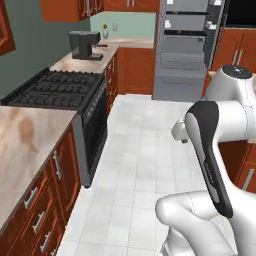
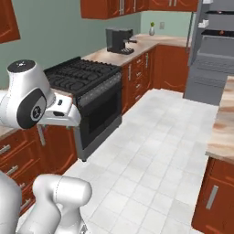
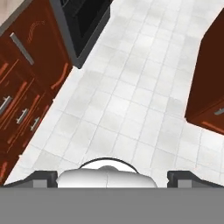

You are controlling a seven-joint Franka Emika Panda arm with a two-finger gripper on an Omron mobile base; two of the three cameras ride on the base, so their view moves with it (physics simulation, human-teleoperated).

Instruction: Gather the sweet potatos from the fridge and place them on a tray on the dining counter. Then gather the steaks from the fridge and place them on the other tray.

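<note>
- Fridge (image 1: 186, 50): I see it at the far end of the kitchen, grey, its upper doors swung open so the shelves show; the two wide drawers below are shut. In the right base view it stands at the far right (image 2: 212, 55).
- Gripper (image 3: 112, 175): in the hand view I see its two dark fingertips far apart at the bottom corners, jaws wide, nothing between them; it points down at the white tiled floor (image 3: 131, 87).
- Stove (image 1: 60, 87): black, on the left, between red-brown base cabinets.
- Coffee machine (image 1: 85, 45): dark, on the far left counter beyond the stove.
- Dining counter (image 2: 225, 128): I see its tan marbled top at the right edge, with a red-brown base below.
</note>
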